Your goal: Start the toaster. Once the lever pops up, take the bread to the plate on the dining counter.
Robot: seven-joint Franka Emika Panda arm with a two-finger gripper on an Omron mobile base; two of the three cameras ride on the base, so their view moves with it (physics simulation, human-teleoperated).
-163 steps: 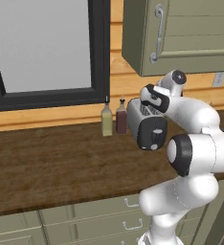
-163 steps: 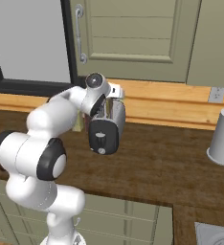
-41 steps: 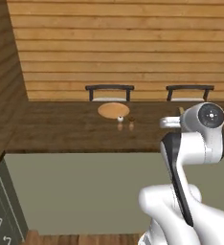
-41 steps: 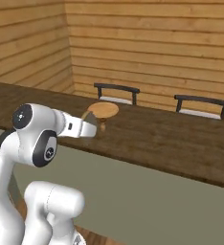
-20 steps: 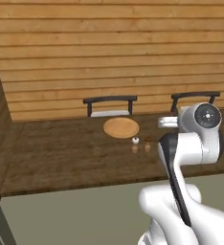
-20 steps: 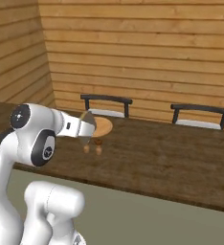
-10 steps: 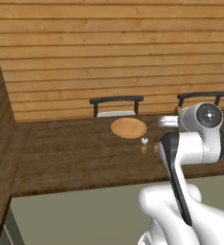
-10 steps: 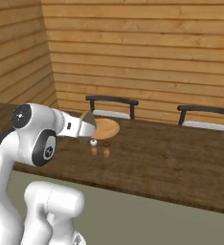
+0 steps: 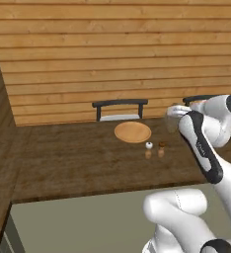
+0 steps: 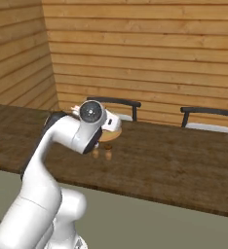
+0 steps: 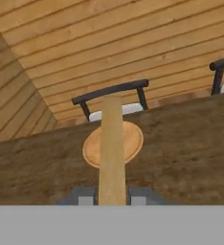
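So the claw [image 11: 112, 196] is clamped on the bread [image 11: 111, 148] edge-on, out in front of the plate [image 9: 133, 132] on the far side of the tabletop [image 9: 78, 158]. Thin, light, stiff-ish slice, probably crumbly; pinching its near edge seems plenty.

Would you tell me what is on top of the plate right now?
Nothing rests on the plate. In the hand view, the bread held in the jaws covers its middle strip.
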